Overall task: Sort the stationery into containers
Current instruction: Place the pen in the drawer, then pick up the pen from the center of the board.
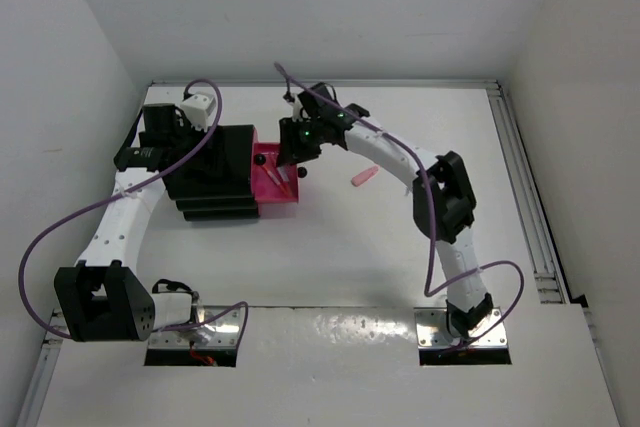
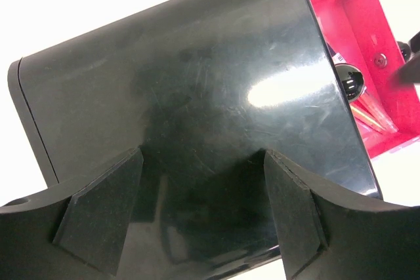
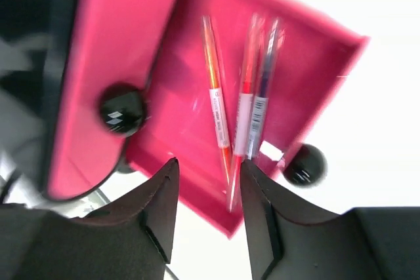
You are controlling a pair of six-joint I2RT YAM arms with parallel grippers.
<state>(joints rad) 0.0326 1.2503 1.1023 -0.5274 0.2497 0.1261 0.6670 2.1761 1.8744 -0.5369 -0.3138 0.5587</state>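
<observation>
Light: bright, even, from overhead. Glare: a white streak on the glossy black drawer unit [image 2: 197,96] beyond my left fingers [image 2: 98,208]. Table [image 3: 387,129] past my right fingers [image 3: 157,208]: blown out white. Blur: pink drawer [image 3: 315,83] and pens [image 3: 246,96] smeared by motion.

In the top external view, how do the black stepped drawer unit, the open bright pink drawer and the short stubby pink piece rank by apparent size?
Largest: black stepped drawer unit.
Middle: open bright pink drawer, partly hidden by the right arm.
Smallest: short stubby pink piece, clearly.
</observation>
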